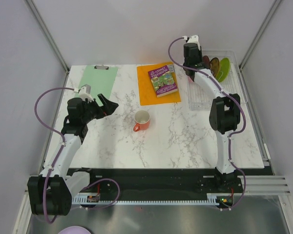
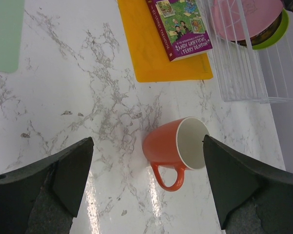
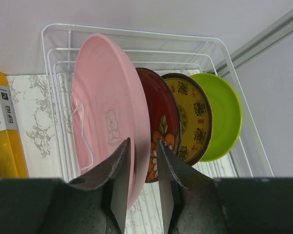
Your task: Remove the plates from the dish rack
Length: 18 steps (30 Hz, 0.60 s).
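Observation:
Several plates stand on edge in the dish rack [image 3: 136,36] at the table's far right. From left to right they are a large pink plate [image 3: 102,97], a dark red patterned plate [image 3: 162,105], a brown-and-yellow plate [image 3: 193,114] and a lime green plate [image 3: 224,112]. My right gripper [image 3: 143,142] straddles the pink plate's rim, jaws narrow. One finger lies against the plate's face and the other stands a little off its back. In the top view it hangs over the rack [image 1: 205,95]. My left gripper [image 1: 110,105] hovers wide open and empty above the table's left-middle.
An orange mug [image 2: 168,146] stands to the right of the left gripper [image 2: 147,141], handle toward the near side. A book [image 1: 162,80] lies on an orange mat [image 1: 149,95] beside the rack. A green clipboard [image 1: 97,78] lies at the far left.

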Available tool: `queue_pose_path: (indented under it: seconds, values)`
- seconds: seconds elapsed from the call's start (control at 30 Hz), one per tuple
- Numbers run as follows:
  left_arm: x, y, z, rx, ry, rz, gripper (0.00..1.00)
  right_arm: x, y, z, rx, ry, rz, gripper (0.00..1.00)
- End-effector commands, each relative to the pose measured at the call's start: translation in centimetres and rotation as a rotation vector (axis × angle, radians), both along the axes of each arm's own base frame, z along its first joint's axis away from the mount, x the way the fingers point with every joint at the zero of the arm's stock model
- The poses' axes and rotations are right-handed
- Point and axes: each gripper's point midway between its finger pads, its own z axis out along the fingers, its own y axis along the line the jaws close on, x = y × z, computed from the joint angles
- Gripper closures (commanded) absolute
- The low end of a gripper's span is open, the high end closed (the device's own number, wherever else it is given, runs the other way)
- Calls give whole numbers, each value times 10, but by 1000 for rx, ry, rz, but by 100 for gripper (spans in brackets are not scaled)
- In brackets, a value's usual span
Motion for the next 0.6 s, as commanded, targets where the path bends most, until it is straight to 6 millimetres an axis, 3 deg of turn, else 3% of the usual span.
queue_pose_path:
  seconds: [0.0,0.1,0.13,0.23,0.37,0.57]
  values:
    - [2,6,5,35,-54,13,0,3,-6,2,-18,-8,-30,63]
    - [2,6,5,39,-55,12,0,4,-8,-6,-11,3,-30,64]
    - [2,7,5,41,-55,14,0,4,-8,-6,-12,3,-32,78]
    - [2,7,3,43,-51,14,0,5,-7,-2,-9,-4,-26,100]
    - [3,6,3,39,-45,12,2,1,-7,15,-35,-28,-40,100]
    - [0,5,-1,34,-23,7,0,-26,-15,85,-109,-170,-137,100]
